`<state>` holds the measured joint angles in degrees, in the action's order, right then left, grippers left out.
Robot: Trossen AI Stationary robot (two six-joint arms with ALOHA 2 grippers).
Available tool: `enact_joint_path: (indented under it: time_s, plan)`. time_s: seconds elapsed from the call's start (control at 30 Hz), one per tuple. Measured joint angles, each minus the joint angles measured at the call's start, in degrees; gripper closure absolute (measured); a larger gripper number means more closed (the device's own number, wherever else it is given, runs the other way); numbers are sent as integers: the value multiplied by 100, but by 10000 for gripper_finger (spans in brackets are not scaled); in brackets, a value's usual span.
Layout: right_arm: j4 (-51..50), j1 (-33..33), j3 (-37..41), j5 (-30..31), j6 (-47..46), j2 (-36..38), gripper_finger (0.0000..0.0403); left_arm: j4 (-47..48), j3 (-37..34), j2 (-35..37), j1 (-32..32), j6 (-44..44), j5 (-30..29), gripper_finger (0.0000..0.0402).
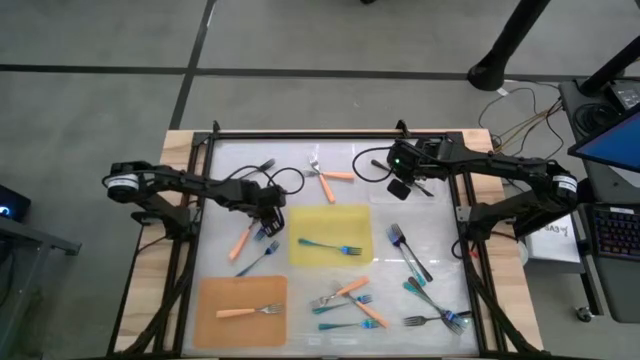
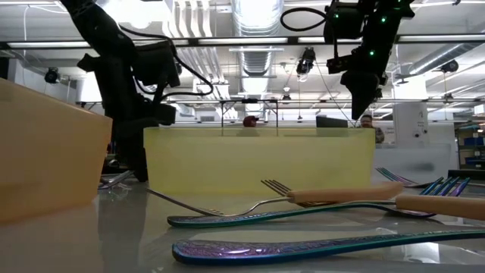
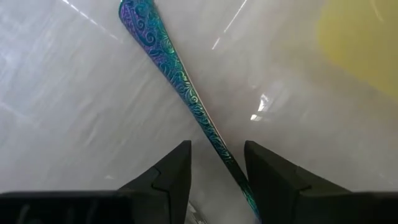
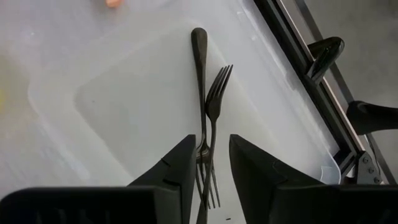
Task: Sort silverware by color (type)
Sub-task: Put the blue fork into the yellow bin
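left gripper [image 1: 268,222]: sitting at about 9 o'clock on the table, right at the 9 o'clock edge of the yellow mat [image 1: 315,220], down low by the surface

left pincer: partly open. One finger on each side of a blue-teal fork [image 3: 180,81], whose patterned handle runs through the gap; there's daylight on both sides, so not pinched

right gripper [image 1: 400,188]: over at roughly 1 o'clock, hanging a bit above the table

right pincer: narrow gap, not closed. Two dark forks [image 4: 200,93] lie side by side, pointing opposite ways, on a clear tray [image 4: 112,118] and line up with that gap. Honestly can't tell if the fingers touch them.

yellow mat load: one teal fork [image 1: 330,245]

orange mat [image 1: 215,295]: at 7 o'clock, with one orange-handled fork [image 1: 250,311] on it

loose stuff at 12 o'clock: a couple of crossed orange-handled forks [image 1: 330,180]

loose stuff at 5 o'clock: a mixed heap of teal and orange forks [image 1: 350,300]

loose stuff at 4 o'clock: a few more dark and teal forks [image 1: 410,255]

beside the left gripper: another orange fork [image 1: 243,243] at its 7 o'clock
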<state>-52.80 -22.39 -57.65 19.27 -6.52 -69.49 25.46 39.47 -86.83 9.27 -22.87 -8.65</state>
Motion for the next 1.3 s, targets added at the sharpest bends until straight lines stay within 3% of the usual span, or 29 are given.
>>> enact_joint_path:
  time_s: [0.17, 0.43, 0.9, 1.17, 1.3]
  plan:
    - [2, 0, 0, 0, 4, 0, 313, 2, 11, 2, -2, -60, -2, 296]
    - [4, 0, 0, 0, 11, 0, 323, 38, 89, -13, 0, -276, -109, 393]
    - [3, 0, 1, 2, 65, 0, 318, 61, 229, -13, 0, -1260, -164, 400]
    - [-46, 0, 2, 2, 95, 0, 325, 1239, 1118, -13, 0, -1218, -1479, 400]
    - [-82, 0, 2, 2, 126, 0, 320, 1661, 1767, -13, -27, -765, -1594, 400]
